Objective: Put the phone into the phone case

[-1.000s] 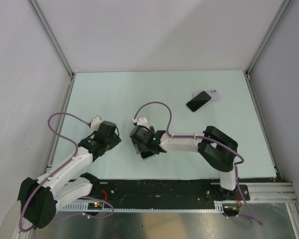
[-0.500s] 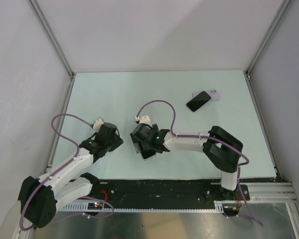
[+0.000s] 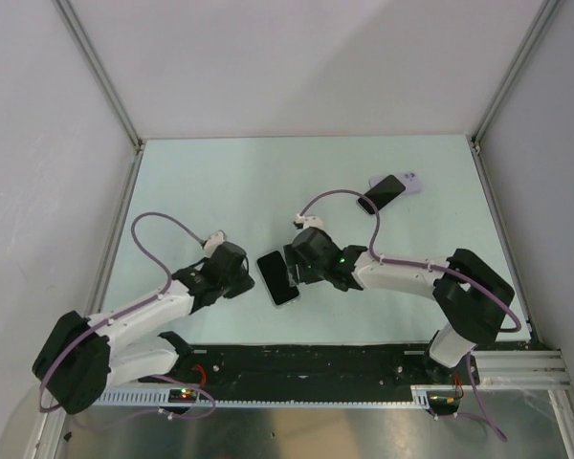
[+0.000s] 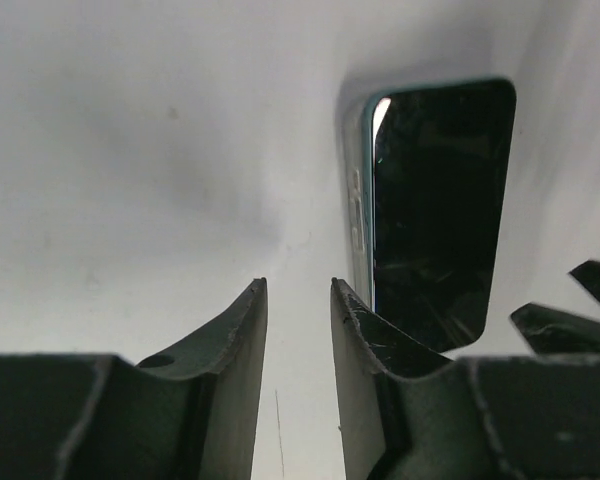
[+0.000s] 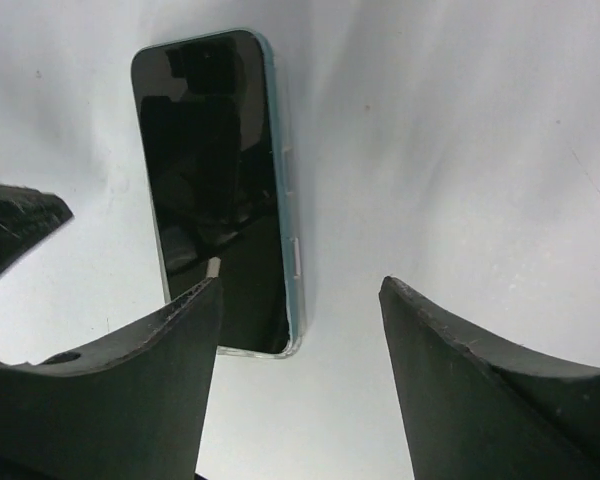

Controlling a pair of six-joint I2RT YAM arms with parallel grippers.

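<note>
Phone [image 3: 278,278] flat on tabletop [image 3: 220,182], free. Left tool [image 4: 297,292] narrow, empty, beside phone; right tool [image 5: 300,300] wide, empty, at its other side. Best: straddle long edges squarely before closing.

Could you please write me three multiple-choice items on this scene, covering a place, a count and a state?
1. Where does the near phone lie?
A) flat on the table, between the left gripper and the right gripper
B) held up in the air
C) at the table's far left corner

2. How many phones show from above?
A) one
B) two
C) four

3. How does the right gripper stand?
A) shut on a phone
B) open, holding nothing
C) shut on a cable

Answers:
1 A: the top view shows it on the table with a gripper on either side.
2 B: the near phone plus the far phone.
3 B: its wrist view shows the fingers wide apart, gripping nothing.
</note>
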